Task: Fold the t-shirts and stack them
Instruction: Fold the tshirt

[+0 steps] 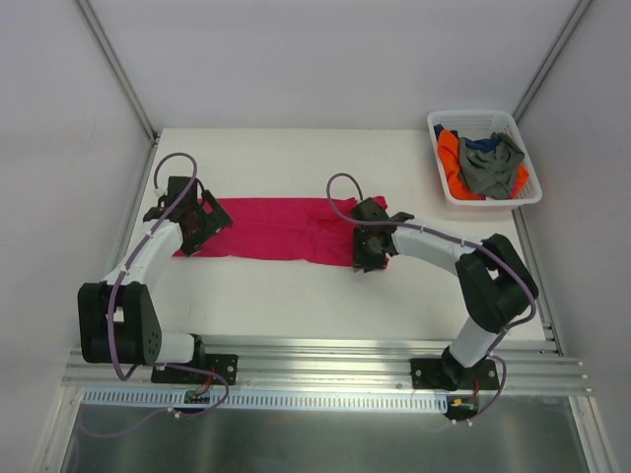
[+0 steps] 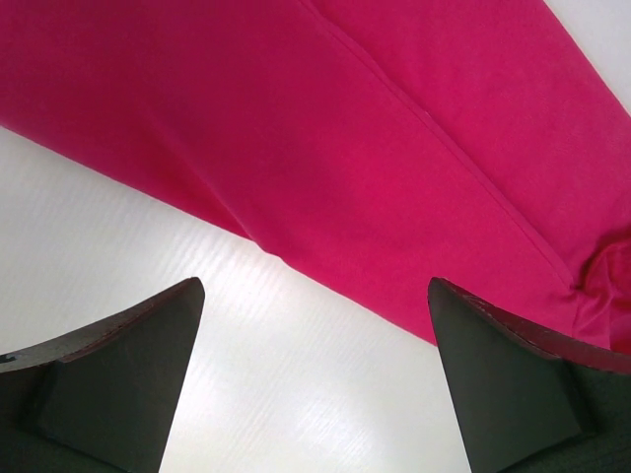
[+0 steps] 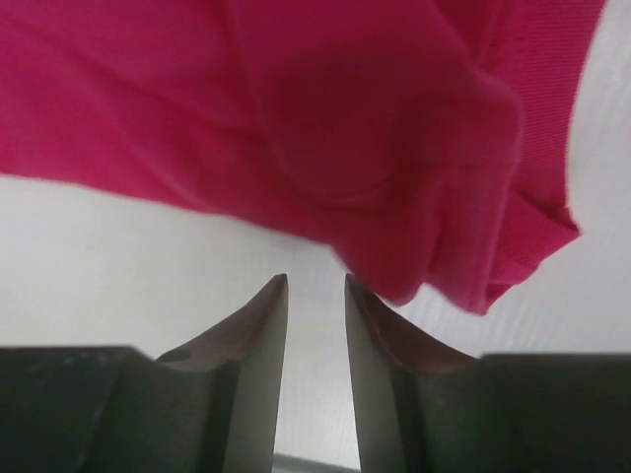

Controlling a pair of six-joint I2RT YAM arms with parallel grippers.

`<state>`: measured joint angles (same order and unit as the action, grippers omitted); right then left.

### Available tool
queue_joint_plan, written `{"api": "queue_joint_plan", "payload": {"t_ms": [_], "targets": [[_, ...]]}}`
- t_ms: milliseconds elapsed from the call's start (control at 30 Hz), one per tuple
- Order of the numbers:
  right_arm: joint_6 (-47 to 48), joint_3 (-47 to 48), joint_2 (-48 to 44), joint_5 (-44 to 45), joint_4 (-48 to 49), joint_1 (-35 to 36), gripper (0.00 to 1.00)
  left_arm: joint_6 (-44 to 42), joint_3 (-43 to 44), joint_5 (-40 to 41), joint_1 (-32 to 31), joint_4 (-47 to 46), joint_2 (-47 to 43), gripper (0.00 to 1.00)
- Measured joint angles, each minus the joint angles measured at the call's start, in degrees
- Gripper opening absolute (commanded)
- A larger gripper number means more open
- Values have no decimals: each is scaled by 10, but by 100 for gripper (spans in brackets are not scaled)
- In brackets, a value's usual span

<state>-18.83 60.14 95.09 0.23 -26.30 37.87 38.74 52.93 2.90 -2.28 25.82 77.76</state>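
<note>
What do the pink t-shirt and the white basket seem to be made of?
The pink t-shirt looks like soft matte knit cloth: it wrinkles, with a stitched seam and fine ribbing. The basket is probably moulded white plastic, given its thin rigid rim and slotted walls.

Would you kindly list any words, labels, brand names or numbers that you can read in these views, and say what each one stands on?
There is no readable text in any view.
The pink t-shirt is plain, with no print or visible tag.
The white basket and the crumpled shirts in it show no lettering.
</note>
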Motion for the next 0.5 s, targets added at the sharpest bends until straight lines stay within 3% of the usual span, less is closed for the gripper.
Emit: {"api": "queue_joint_plan", "payload": {"t_ms": [200, 433, 500], "targets": [[21, 25, 53, 70, -14, -19, 40, -39, 9, -25, 39, 6, 2, 99], [78, 68, 80, 94, -17, -102, 41, -107, 43, -44, 67, 11, 35, 99], [91, 86, 89, 90, -25, -130, 49, -140, 68, -65, 71, 16, 47, 99]]}}
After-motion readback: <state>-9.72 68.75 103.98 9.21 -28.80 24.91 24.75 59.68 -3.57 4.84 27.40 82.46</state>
